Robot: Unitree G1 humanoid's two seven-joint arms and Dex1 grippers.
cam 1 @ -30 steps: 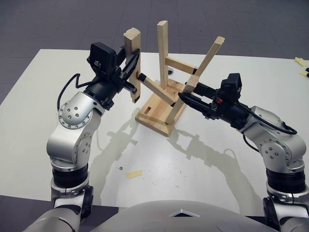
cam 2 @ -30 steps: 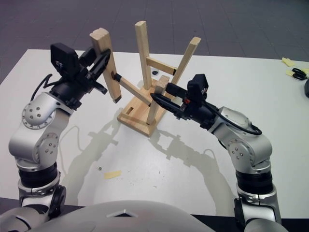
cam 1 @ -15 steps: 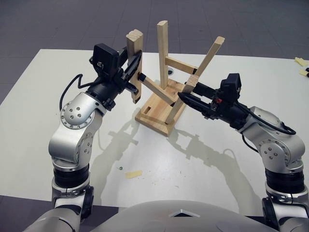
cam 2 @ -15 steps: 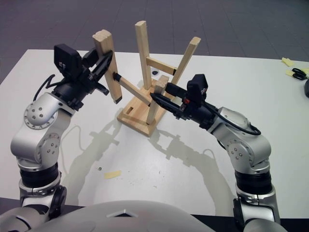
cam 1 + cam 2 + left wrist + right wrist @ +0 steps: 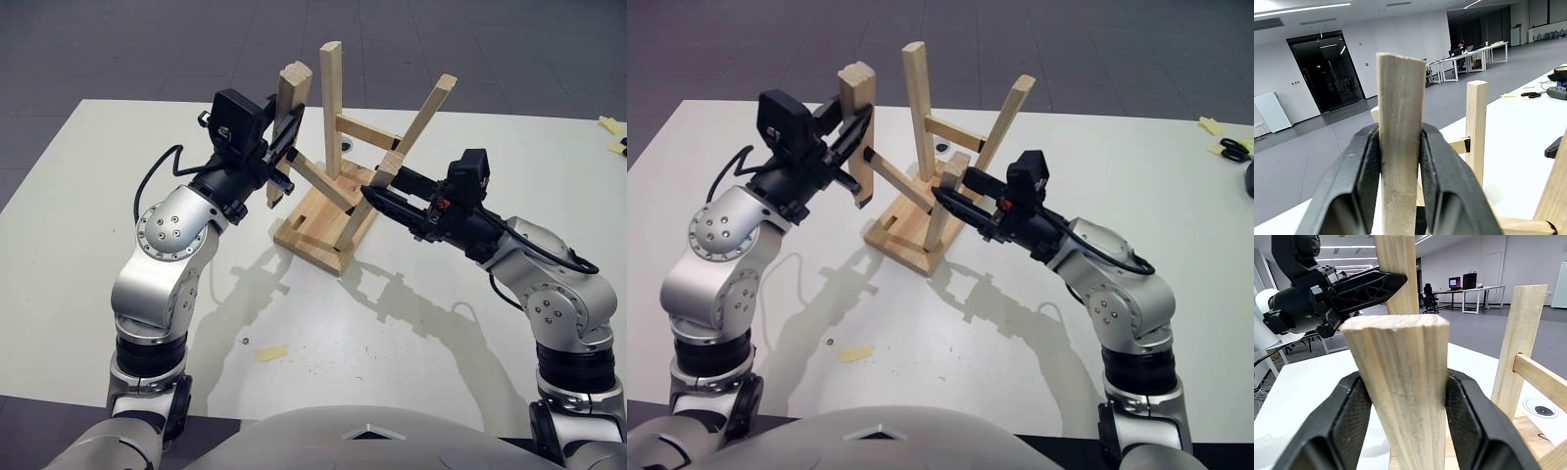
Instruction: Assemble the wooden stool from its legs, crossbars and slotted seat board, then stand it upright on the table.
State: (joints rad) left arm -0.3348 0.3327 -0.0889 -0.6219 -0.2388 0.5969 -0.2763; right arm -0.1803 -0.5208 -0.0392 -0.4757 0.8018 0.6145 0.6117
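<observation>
The slotted seat board (image 5: 315,235) lies tilted on the white table (image 5: 411,323), underside up. Two legs, a back leg (image 5: 331,93) and a slanted leg (image 5: 428,110), rise from it, joined by a crossbar (image 5: 365,132). My left gripper (image 5: 281,132) is shut on a third leg (image 5: 1399,122), held upright just left of the board, off the table. A second crossbar (image 5: 319,182) runs up toward that leg from the one in my right gripper. My right gripper (image 5: 384,191) is shut on a short fourth leg (image 5: 1400,377) at the board's right edge.
A yellow tape scrap (image 5: 271,352) and a small dark speck (image 5: 245,341) lie on the near table. A round cable hole (image 5: 347,143) sits behind the stool. More yellow scraps (image 5: 611,125) and scissors (image 5: 1234,148) lie at the far right edge.
My left gripper has carried its leg to the right, closer to the seat board and the other legs. The right arm has stayed put.
</observation>
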